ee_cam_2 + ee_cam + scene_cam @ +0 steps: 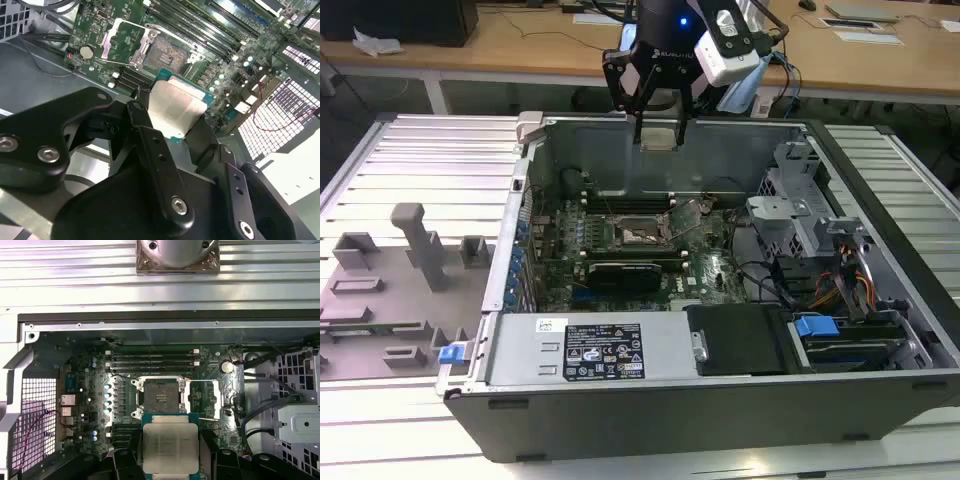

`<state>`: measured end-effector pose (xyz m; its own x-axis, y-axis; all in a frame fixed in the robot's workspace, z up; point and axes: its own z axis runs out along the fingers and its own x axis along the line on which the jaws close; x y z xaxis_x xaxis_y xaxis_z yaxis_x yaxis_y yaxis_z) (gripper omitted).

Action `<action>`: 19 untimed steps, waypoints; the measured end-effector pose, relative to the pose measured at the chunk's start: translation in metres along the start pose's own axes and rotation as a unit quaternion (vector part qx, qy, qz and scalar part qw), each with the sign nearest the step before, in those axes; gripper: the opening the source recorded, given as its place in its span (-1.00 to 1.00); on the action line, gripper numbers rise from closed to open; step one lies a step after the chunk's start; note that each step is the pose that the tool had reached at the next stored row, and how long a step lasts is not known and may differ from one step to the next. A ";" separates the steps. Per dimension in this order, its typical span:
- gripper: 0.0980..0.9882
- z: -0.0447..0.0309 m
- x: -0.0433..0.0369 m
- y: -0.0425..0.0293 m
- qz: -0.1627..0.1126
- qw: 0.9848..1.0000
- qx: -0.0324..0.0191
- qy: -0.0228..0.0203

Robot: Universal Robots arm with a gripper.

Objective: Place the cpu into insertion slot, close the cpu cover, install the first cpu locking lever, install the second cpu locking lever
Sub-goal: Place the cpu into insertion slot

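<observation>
Exterior view, from its left to its right. A grey plastic fixture plate with upright blocks (380, 300) lies on the slatted metal table (430, 150), just beside an open black-and-silver computer case (720, 420). In the case lies a green motherboard (710, 270), which carries the square silver-rimmed insertion slot (638, 233). A silver drive cage (790, 215) stands at the far right.

The black two-finger gripper (658, 130) hangs above the case. Its claw is pinched on the small, flat, square cpu with a silver-grey metal top (658, 140), which is held in the air well apart from the board.

Both wrist views show the black fingers (147, 135) clamping opposite edges of the cpu (175, 107) (170, 447). The insertion slot (161, 397) (167, 52) has its dark centre exposed. The thin silver-grey cpu cover with a square window (216, 397) (109, 42) is swung open just beside it.
</observation>
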<state>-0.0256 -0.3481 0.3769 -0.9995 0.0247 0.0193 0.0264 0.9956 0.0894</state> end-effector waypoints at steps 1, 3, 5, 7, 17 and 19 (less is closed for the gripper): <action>0.00 0.0000 0.0000 0.0000 0.000 1.000 0.000 0.000; 0.00 0.0000 0.0000 0.0000 0.000 1.000 0.000 0.000; 0.00 0.0000 0.0000 0.0000 0.000 1.000 0.000 0.000; 0.00 0.0001 0.0000 0.0000 0.000 1.000 0.000 0.000; 0.00 0.0101 -0.0002 -0.0009 0.000 1.000 0.000 0.000; 0.00 0.0163 -0.0003 -0.0015 0.000 1.000 0.000 0.000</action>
<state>-0.0256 -0.3481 0.3606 -0.9995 0.0248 0.0194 0.0264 0.9957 0.0893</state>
